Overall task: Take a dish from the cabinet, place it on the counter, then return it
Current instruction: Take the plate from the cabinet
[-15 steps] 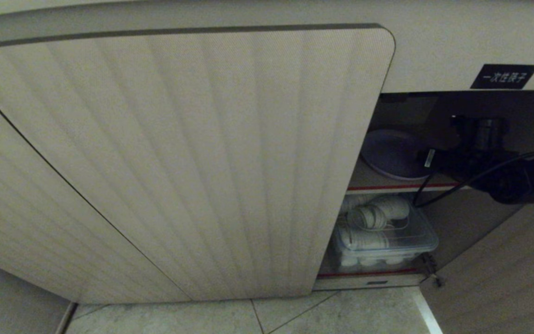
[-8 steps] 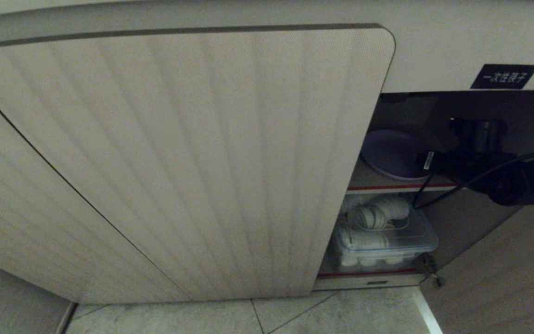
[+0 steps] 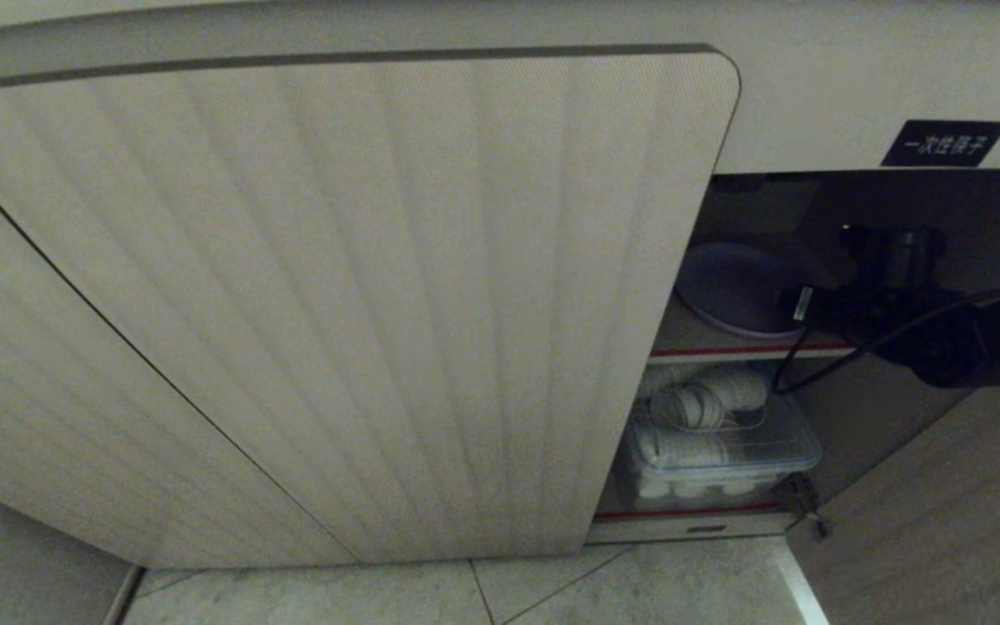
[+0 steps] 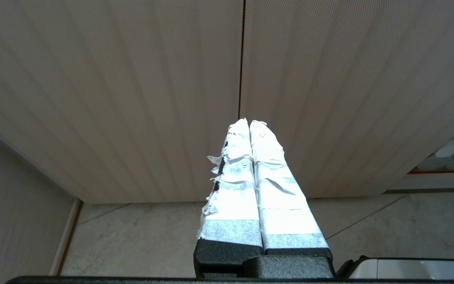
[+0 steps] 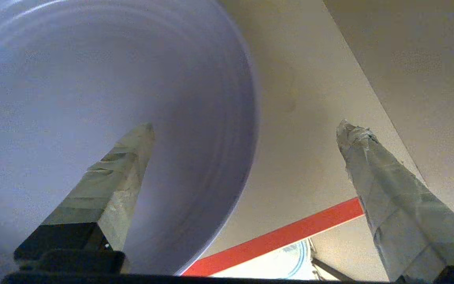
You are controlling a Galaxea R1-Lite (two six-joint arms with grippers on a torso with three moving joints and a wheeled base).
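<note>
While spread wide, right pincer (image 5: 244, 130) straddles the dish's (image 5: 73, 90) rim, gripping nothing.

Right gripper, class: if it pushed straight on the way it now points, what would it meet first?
Probably the dish: the open right gripper straddles its rim, one finger over the plate, the other beside it. Beyond lies the cabinet wall; depth is unclear.

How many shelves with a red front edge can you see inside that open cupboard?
2. The upper shelf carries the lavender dish; the lower shelf, near the floor, holds a clear box of white items. The closed door may hide more.
</note>
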